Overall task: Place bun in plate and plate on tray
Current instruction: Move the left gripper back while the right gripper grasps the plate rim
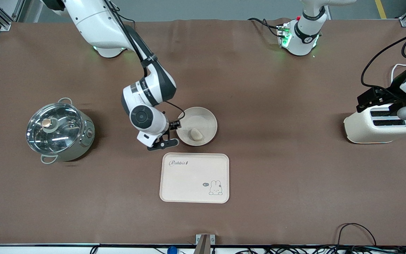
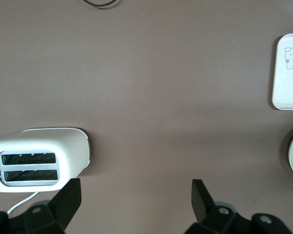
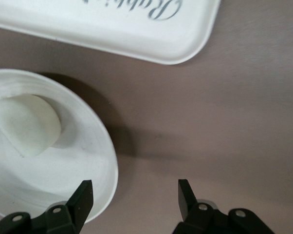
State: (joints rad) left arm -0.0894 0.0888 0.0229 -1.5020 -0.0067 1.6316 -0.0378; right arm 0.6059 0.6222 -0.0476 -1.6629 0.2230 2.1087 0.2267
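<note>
The cream bun (image 1: 196,134) lies in the round beige plate (image 1: 206,118), near the plate's rim on the side nearer to the front camera. The white "Rabbit" tray (image 1: 189,180) lies flat on the table, nearer to the front camera than the plate and apart from it. My right gripper (image 1: 172,133) is open and low at the plate's rim, toward the right arm's end. In the right wrist view the right gripper (image 3: 134,192) straddles the rim of the plate (image 3: 64,180), with the bun (image 3: 27,124) and the tray (image 3: 112,29) also in sight. My left gripper (image 1: 368,100) is open and empty over the toaster.
A cream toaster (image 1: 365,132) stands toward the left arm's end of the table; it also shows in the left wrist view (image 2: 68,146), beside the open left gripper (image 2: 137,195). A steel pot with a glass lid (image 1: 58,130) stands toward the right arm's end. Cables run along the table's near edge.
</note>
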